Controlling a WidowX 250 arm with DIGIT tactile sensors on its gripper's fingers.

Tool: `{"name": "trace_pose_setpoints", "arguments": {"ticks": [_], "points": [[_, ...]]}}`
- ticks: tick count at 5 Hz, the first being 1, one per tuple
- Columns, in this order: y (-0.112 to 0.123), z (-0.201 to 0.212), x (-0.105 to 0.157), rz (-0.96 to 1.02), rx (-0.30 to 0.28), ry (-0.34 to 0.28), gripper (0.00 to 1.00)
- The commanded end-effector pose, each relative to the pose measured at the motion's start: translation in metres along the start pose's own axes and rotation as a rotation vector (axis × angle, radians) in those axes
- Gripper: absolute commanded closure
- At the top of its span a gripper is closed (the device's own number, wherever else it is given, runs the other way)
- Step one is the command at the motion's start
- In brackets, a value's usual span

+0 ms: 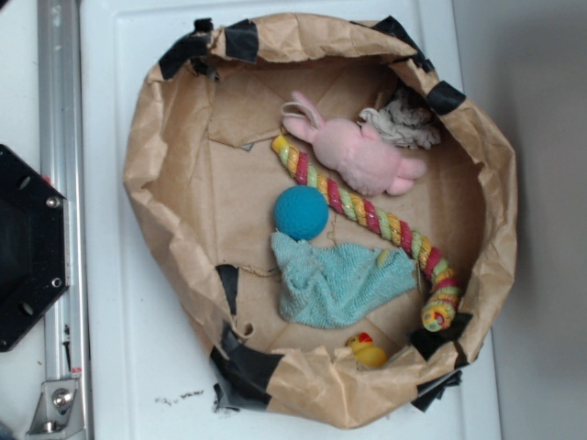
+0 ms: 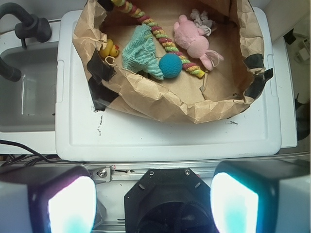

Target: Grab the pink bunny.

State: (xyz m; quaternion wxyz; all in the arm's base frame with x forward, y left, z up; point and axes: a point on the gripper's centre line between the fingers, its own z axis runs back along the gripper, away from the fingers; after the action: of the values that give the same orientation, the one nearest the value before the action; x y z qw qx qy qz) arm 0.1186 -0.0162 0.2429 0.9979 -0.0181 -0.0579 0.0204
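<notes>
The pink bunny point(image 1: 362, 151) point(image 2: 194, 39) lies on its side in the brown paper bowl point(image 1: 165, 156) point(image 2: 160, 97), near the far wall, next to a grey-white rope tuft point(image 1: 402, 121). Its looped ears point toward the bowl's rim. In the wrist view my gripper point(image 2: 153, 204) stands wide open with nothing between its glowing fingers point(image 2: 73, 206), well back from the bowl, over the black robot base point(image 2: 167, 199). The gripper does not show in the exterior view.
A multicoloured braided rope point(image 1: 367, 215) runs across the bowl beside the bunny. A blue ball point(image 1: 301, 212), a teal cloth point(image 1: 335, 280) and a small yellow duck point(image 1: 367, 350) lie nearby. The bowl sits on a white board point(image 2: 160, 141). A metal rail point(image 1: 60, 183) runs alongside.
</notes>
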Motion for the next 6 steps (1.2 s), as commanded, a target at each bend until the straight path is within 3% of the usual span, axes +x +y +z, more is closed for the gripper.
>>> {"name": "trace_pose_setpoints", "arguments": {"ticks": [1,2,3,4,5,6], "points": [[0.0,0.0,0.0,0.0,0.0,0.0,0.0],[0.023,-0.027,0.048,-0.251,0.027,-0.254,0.0],[0.035,-0.067,0.09,-0.139,-0.07,-0.153,0.0],[0.034,-0.098,0.129,-0.136,-0.071,-0.149,0.0],[0.041,-0.152,0.139,-0.083,-0.078,-0.064,0.0],[0.059,-0.169,0.142,-0.052,-0.053,-0.033,0.0]]}}
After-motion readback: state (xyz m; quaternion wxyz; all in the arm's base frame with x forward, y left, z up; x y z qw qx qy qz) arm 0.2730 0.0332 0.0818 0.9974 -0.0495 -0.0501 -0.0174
